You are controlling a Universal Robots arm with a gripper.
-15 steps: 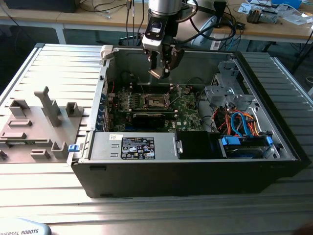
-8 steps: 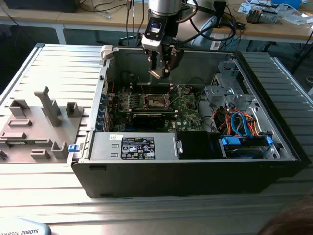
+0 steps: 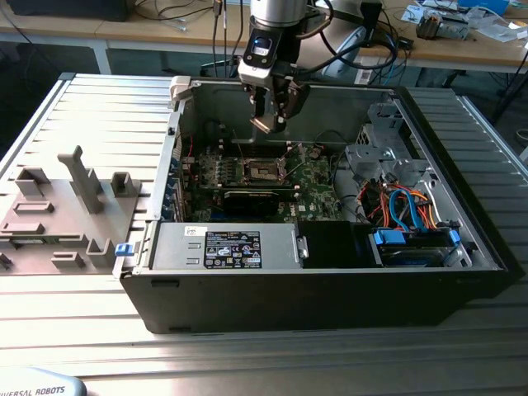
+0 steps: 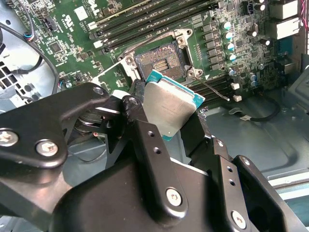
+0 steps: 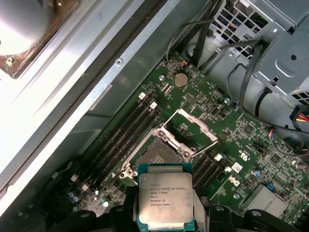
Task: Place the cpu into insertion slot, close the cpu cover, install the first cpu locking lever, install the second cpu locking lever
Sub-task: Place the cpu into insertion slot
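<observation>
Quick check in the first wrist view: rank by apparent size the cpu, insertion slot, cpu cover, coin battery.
1. cpu, largest, but nearest the camera.
2. cpu cover and insertion slot: look alike, slot partly hidden by the cpu.
3. coin battery, smallest.

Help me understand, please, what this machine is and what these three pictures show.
It is a single robot arm whose tool hangs over an open computer case on a ribbed metal table. The exterior view comes from a camera off the arm; both wrist views come from cameras on the arm, looking at the green circuit board. The tool grips the cpu, a flat silver-topped chip, in the air near the insertion slot. The cpu cover stands lifted open; the chip is not yet seated.
</observation>
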